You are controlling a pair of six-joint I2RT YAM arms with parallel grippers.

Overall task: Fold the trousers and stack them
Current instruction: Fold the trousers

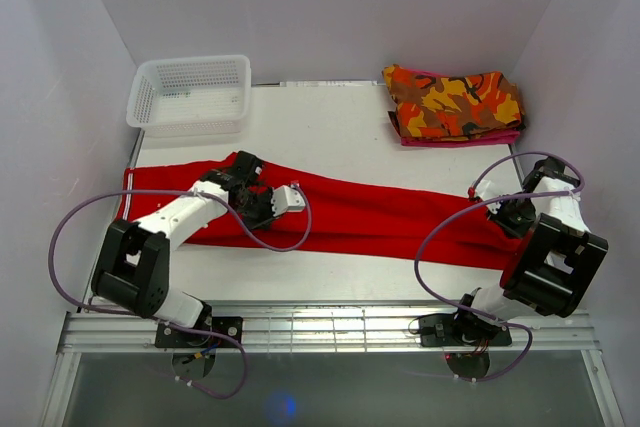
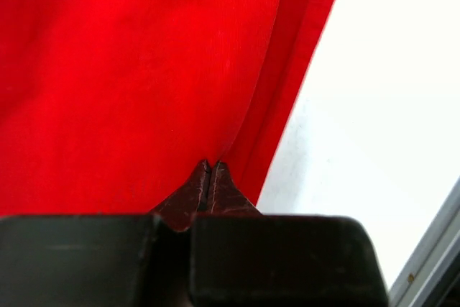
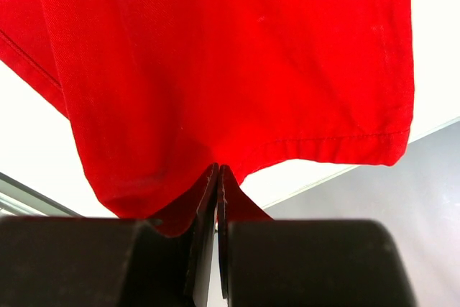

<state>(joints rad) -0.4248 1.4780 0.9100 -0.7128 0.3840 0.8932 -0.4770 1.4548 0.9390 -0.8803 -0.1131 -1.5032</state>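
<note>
i read the left gripper (image 2: 209, 172) clenched on the plain bright red cloth trousers (image 1: 380, 212), the right gripper (image 3: 218, 175) clenched near their hem.

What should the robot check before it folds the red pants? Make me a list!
1. Left fingers pinching the trousers: ok, shut on the cloth.
2. Right fingers pinching the trousers: ok, shut on the cloth close to a hem.
3. Trousers spread out long across the table, not yet folded: ok.
4. Basket clear of the trousers: ok, it sits at the far left corner, apart from them.
5. Camouflage pile clear of the trousers: ok, it sits at the far right, apart from them.
6. Each pinch holding every layer of cloth: cannot tell.
</note>
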